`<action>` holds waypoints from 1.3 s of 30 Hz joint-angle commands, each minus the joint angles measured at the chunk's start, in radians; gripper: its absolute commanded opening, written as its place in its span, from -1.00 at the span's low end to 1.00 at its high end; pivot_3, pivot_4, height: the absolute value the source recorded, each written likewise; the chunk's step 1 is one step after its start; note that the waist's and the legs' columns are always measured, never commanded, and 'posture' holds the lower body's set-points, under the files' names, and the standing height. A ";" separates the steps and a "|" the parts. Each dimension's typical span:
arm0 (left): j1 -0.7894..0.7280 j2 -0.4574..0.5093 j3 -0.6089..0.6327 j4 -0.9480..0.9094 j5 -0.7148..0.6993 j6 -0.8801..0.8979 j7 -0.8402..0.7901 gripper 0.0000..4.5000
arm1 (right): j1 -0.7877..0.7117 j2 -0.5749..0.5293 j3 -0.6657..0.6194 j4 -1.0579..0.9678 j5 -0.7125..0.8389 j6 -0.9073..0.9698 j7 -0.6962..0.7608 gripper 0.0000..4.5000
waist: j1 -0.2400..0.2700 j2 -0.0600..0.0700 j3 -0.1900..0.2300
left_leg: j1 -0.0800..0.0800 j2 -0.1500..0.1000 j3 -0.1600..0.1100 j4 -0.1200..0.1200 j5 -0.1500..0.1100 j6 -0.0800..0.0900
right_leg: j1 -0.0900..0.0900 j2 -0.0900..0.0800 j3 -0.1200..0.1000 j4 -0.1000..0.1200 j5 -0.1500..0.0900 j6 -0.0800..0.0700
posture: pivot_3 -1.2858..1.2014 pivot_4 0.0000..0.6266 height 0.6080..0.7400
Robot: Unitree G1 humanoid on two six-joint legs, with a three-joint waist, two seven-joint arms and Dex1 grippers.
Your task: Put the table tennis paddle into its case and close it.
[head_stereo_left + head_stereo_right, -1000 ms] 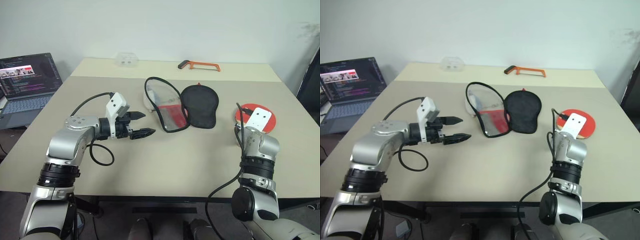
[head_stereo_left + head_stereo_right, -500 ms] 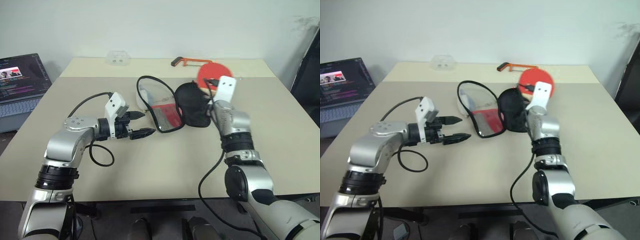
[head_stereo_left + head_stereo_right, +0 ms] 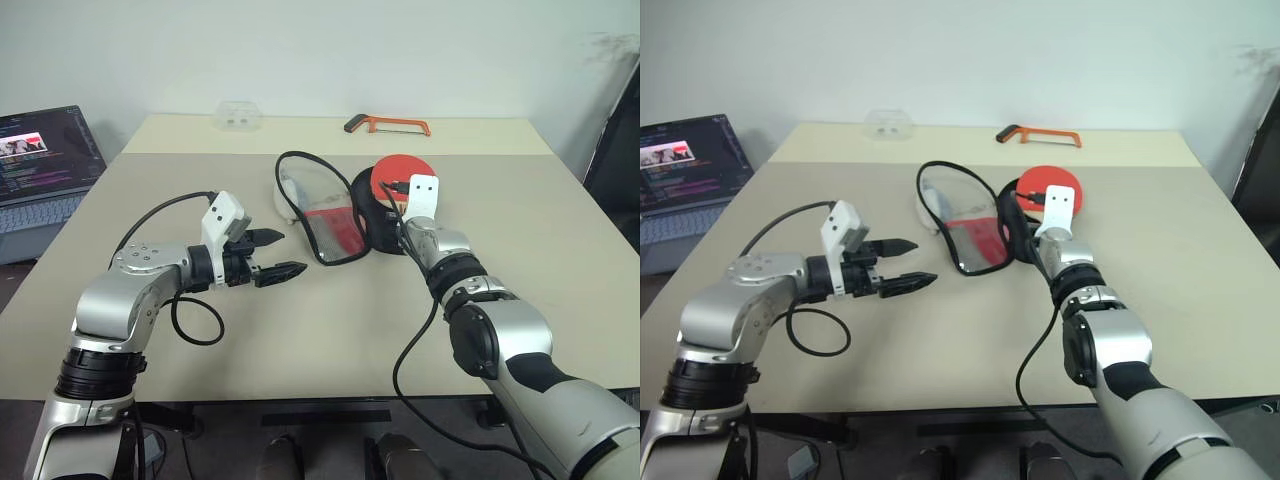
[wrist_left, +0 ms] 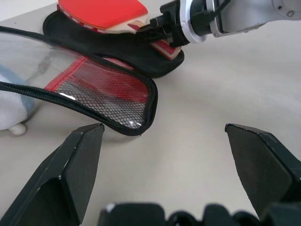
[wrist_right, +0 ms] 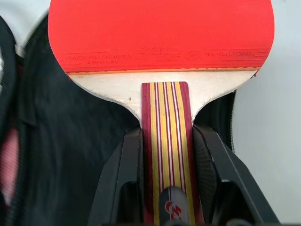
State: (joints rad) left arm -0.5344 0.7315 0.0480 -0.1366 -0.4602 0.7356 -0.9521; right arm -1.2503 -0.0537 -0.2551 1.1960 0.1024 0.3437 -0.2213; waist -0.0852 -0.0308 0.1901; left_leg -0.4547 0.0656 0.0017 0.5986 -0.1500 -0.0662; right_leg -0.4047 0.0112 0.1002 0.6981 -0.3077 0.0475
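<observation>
- right gripper [image 5: 164, 155] clenched on the handle of the table tennis paddle [image 5: 161, 35], fingers [image 5: 123, 174] pinching either side of the striped wood
- paddle held red face up, blade over the black half of the case [image 3: 330, 215], far-right part of it; can't tell if blade touches the fabric
- case lies opened out flat mid-table [image 3: 560, 300], clear/mesh flap with red strip on the left, black half on the right, zip edge looping round
- left gripper [image 3: 282, 253] released, jaws spread wide, nothing between them, hovering just left and near of the case's mesh flap, pointing right toward it
- small white and light-blue plush toy tucked against the left side of the case
- orange-handled hacksaw [image 3: 386, 125] at far edge of table, well apart from the case
- laptop [image 3: 45, 165] on far left, screen on
- clear plastic box [image 3: 238, 115] at far edge, left of the hacksaw
</observation>
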 commanded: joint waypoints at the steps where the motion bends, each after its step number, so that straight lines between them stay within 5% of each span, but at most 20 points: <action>1: 0.002 0.018 0.035 -0.043 -0.017 -0.001 0.011 1.00 | -0.076 0.003 -0.005 -0.023 0.018 -0.024 0.016 -0.53 | -0.001 0.000 0.000 | 0.000 0.000 0.000 0.000 0.000 0.000 | 0.000 0.000 0.000 0.000 0.000 0.000 | 0.03 -0.52 1.00; 39: 0.012 0.013 0.027 -0.073 -0.036 0.020 0.044 1.00 | -0.065 0.016 -0.002 0.047 0.040 0.062 0.010 -0.53 | 0.001 0.000 0.000 | 0.000 0.000 0.000 0.000 0.000 0.000 | 0.000 0.000 0.000 0.000 0.000 0.000 | 0.03 -0.52 1.00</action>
State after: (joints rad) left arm -0.5222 0.7327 0.0479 -0.1604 -0.4752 0.7582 -0.9080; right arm -1.3067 -0.0306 -0.2536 1.2639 0.1380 0.4031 -0.2160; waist -0.0844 -0.0305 0.1902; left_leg -0.4547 0.0656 0.0014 0.5987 -0.1499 -0.0664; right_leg -0.4047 0.0112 0.0997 0.6983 -0.3077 0.0473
